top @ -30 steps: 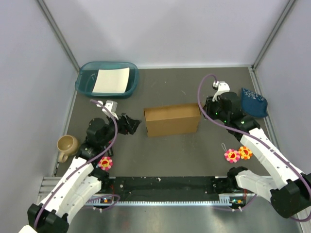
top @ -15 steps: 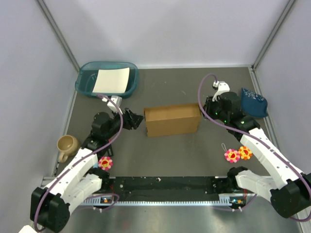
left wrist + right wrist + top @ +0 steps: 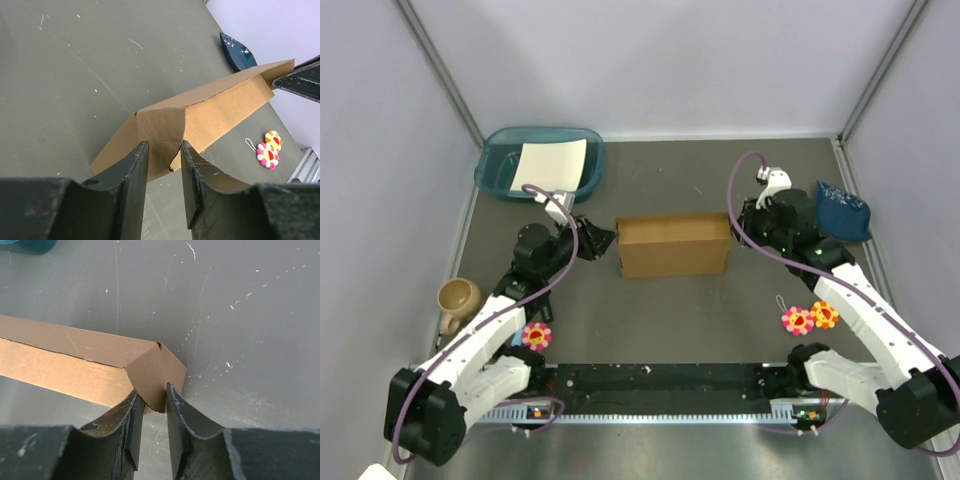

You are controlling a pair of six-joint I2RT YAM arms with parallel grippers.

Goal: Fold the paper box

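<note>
**A:** Where is the plain brown corrugated cardboard paper box (image 3: 675,245)?

**B:** Mid-table in the air above the dark grey tabletop (image 3: 720,310), between the two arms.

**A:** The left gripper (image 3: 164,145)?

**B:** Its fingers are a little apart at the box's left end flap, with cardboard showing in the gap.

**A:** And the right gripper (image 3: 152,390)?

**B:** Nearly closed about the rounded tip of the right end flap. Whether it truly pinches, I cannot tell.

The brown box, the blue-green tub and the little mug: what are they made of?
The box looks like corrugated cardboard: matt brown, with creased folds and raw cut edges. The tub seems plastic: teal, slightly see-through, with a rounded moulded rim. The mug may be glazed ceramic, tan, but it is too small to tell.
</note>
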